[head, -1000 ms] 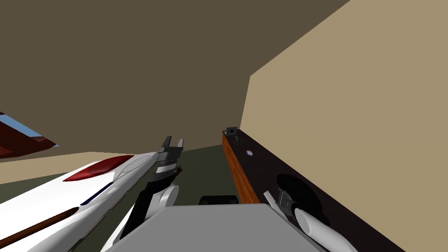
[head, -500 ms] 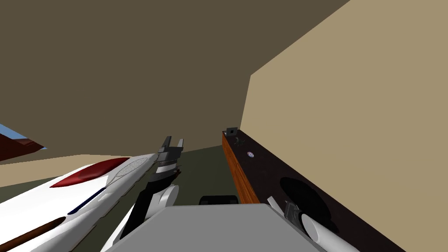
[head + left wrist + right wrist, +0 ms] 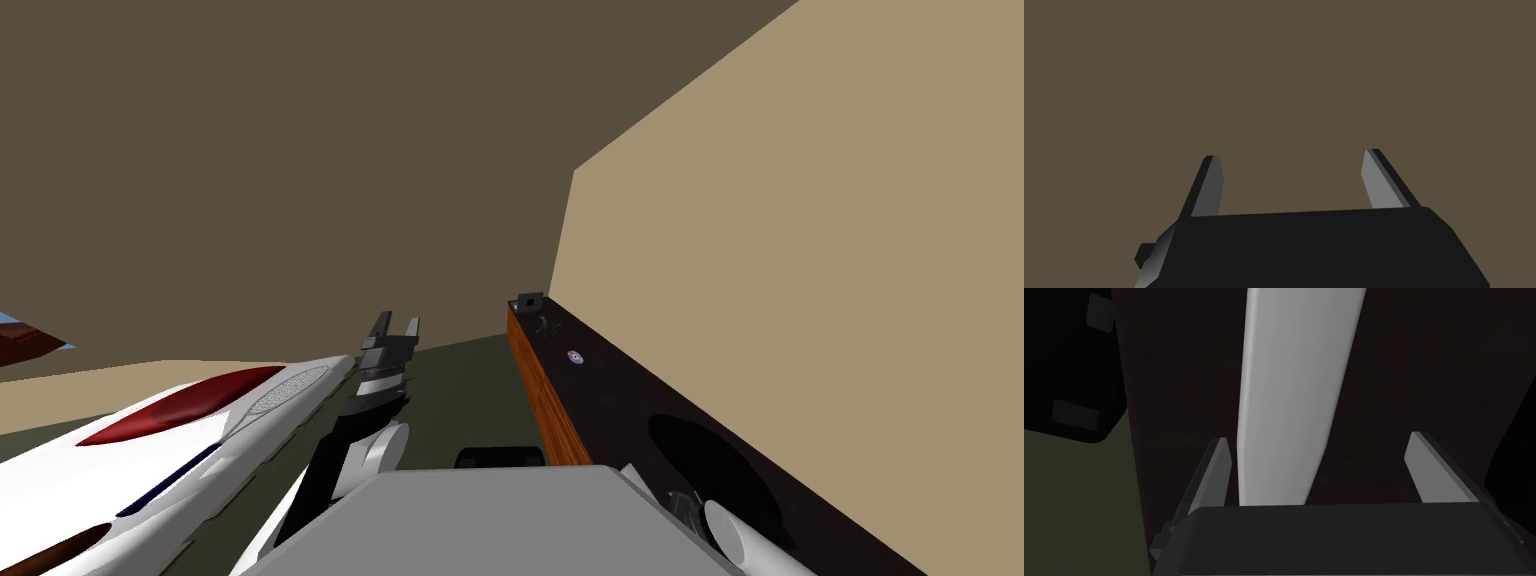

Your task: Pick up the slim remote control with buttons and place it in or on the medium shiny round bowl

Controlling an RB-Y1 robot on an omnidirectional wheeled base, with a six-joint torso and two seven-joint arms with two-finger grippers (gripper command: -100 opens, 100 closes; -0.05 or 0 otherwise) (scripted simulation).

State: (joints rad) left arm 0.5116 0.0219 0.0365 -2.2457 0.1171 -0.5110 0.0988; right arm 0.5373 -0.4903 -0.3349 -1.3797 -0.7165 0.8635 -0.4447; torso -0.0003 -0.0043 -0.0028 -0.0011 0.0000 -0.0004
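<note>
A slim, long, plain light grey thing (image 3: 1294, 388), likely the remote, lies on the dark cabinet top (image 3: 1189, 363). My right gripper (image 3: 1320, 438) hangs over it, open, its fingers astride the thing's near end and apart from it, the thing nearer one finger. In the head view that gripper (image 3: 685, 500) is low at the right, half hidden, beside a wide round black shape (image 3: 712, 462) on the cabinet top (image 3: 600, 400). Whether that shape is the bowl I cannot tell. My left gripper (image 3: 397, 328) is raised in front of me, open and empty (image 3: 1291, 154).
The long cabinet, with a dark top and an orange-brown wooden side (image 3: 540, 400), runs along the tan right wall. A small disc (image 3: 574, 357) and a small dark box (image 3: 527, 300) lie farther along it. A big white shape with a dark red patch (image 3: 180, 420) stretches at my left.
Part of the head view has shifted: the white shape and the window slid left, the round black shape came nearer. My right gripper has sunk lower behind my chest. The left arm is unchanged.
</note>
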